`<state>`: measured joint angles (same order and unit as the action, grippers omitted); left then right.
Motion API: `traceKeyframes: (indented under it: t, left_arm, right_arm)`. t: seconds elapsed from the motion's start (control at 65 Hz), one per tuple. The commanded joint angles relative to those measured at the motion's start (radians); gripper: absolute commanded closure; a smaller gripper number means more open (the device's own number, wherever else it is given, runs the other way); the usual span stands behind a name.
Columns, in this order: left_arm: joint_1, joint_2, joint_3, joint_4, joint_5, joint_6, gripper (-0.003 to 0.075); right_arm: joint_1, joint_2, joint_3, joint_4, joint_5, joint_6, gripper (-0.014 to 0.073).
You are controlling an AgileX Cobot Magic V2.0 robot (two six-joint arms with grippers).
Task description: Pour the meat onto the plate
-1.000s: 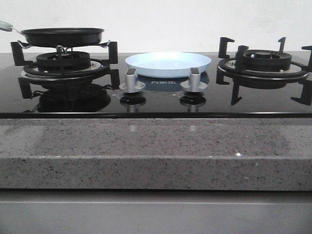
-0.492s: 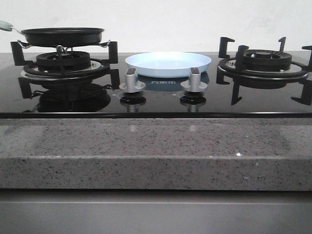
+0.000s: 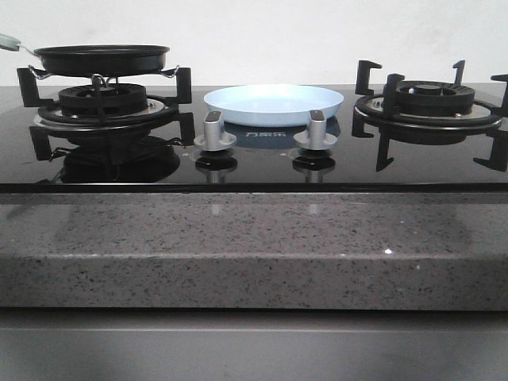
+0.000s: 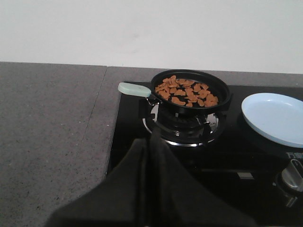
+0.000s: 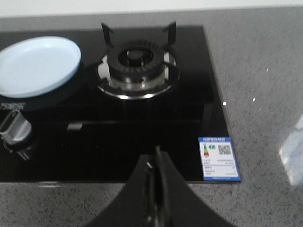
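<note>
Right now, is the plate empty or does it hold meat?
Empty. The plate shows a bare pale surface in both wrist views; the meat lies in the pan on the burner.

- Plain white wall (image 3: 262,36) behind, unmarked.
- Grey speckled stone table (image 3: 238,246), thick front edge, pale cabinet face below.
- Glossy black glass hob (image 3: 262,163) set into table, reflecting the fittings.
- Two black burner grates: left (image 3: 103,99), right (image 3: 429,99).
- Two silver knobs (image 3: 214,131) at hob centre.
- Energy label (image 5: 218,158) at one hob corner.
- Even, soft lighting.
</note>
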<state>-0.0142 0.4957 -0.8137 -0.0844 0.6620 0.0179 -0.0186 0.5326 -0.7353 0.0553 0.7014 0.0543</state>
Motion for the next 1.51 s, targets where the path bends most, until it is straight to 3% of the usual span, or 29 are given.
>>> traceKeyframes:
  t: [0.0,0.4,0.462,0.569,0.646,0.708,0.769,0.846,0.985,1.154,1.308,1.492]
  left_arm:
    - [-0.003,0.034,-0.032,-0.011,-0.06,0.006,0.0741]
    - [-0.003,0.095,-0.027,-0.03,-0.046,0.006,0.0741]
    - [-0.003,0.105,-0.021,-0.03,-0.046,0.006,0.0738]
    - [-0.003,0.114,-0.01,-0.03,-0.046,0.006,0.0683]
    - [-0.003,0.116,-0.002,-0.03,-0.056,0.006,0.0577]
    - [-0.003,0.116,0.004,-0.03,-0.058,0.006,0.0441]
    - [-0.003,0.116,0.004,-0.03,-0.058,0.006,0.0343]
    - [-0.003,0.119,0.004,-0.03,-0.058,0.006,0.0273]
    - [-0.013,0.127,0.004,-0.042,-0.056,0.006,0.028]
    - [-0.098,0.127,0.004,-0.027,-0.052,0.032,0.028]
    - [-0.186,0.127,0.004,-0.027,-0.055,0.034,0.028]
    - [-0.204,0.127,0.004,-0.027,-0.056,0.034,0.028]
  right_arm:
    - [-0.002,0.062,-0.037,0.004,-0.051,-0.005,0.0708]
    - [-0.002,0.187,-0.037,0.008,-0.044,-0.054,0.0704]
    - [-0.002,0.187,-0.037,0.01,-0.044,-0.06,0.0671]
    - [-0.002,0.187,-0.037,0.018,-0.038,-0.063,0.0463]
    - [-0.002,0.187,-0.037,0.025,-0.033,-0.064,0.024]
    - [-0.002,0.187,-0.037,0.034,-0.033,-0.064,0.0106]
    - [-0.002,0.188,-0.037,0.038,-0.031,-0.064,0.0053]
    - [-0.002,0.202,-0.037,0.043,-0.031,-0.064,0.0059]
    - [0.03,0.234,-0.051,0.093,-0.024,-0.088,0.0102]
    - [0.123,0.323,-0.125,0.124,0.002,-0.137,0.0116]
    - [0.188,0.449,-0.236,0.124,0.013,-0.137,0.0116]
    - [0.226,0.621,-0.387,0.128,0.014,-0.138,0.0123]
